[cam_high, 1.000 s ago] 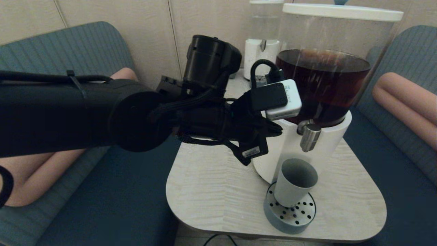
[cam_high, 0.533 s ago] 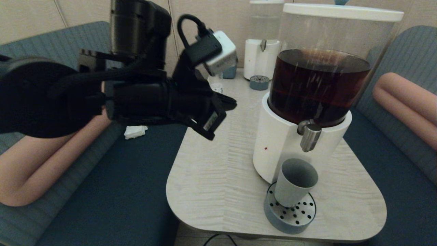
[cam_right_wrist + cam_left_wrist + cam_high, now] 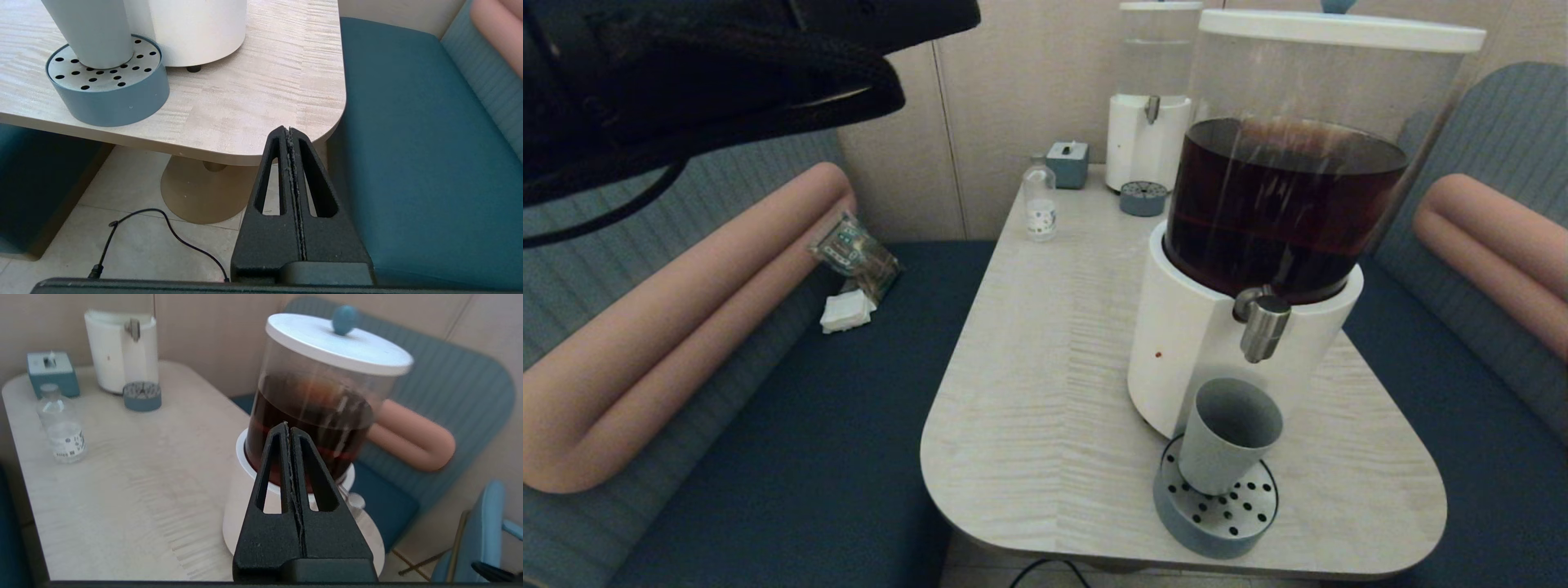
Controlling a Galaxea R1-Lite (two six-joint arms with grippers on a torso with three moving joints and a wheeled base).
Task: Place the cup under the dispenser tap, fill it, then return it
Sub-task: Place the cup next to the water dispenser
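Observation:
The grey-blue cup [image 3: 1229, 437] stands upright on the round perforated drip tray [image 3: 1217, 513], directly below the steel dispenser tap [image 3: 1264, 327] of the big dispenser with dark brown liquid [image 3: 1282, 204]. Nothing holds the cup. My left arm [image 3: 711, 73] is raised high at the top left, far from the cup. Its gripper [image 3: 289, 425] is shut and empty, pointing at the brown tank [image 3: 314, 412]. My right gripper [image 3: 289, 130] is shut and empty, low by the table's near right corner. The cup [image 3: 88, 32] and tray [image 3: 110, 94] show in that view.
A small clear bottle [image 3: 1040, 200], a blue-grey box [image 3: 1067, 163] and a smaller white dispenser [image 3: 1150, 122] with its own tray [image 3: 1143, 198] stand at the table's far end. Padded benches flank the table; a packet [image 3: 854, 253] lies on the left one. A cable [image 3: 163, 228] crosses the floor.
My left arm has swung up and to the left, away from the dispenser's front, uncovering the table and the left bench. The cup has stayed under the tap.

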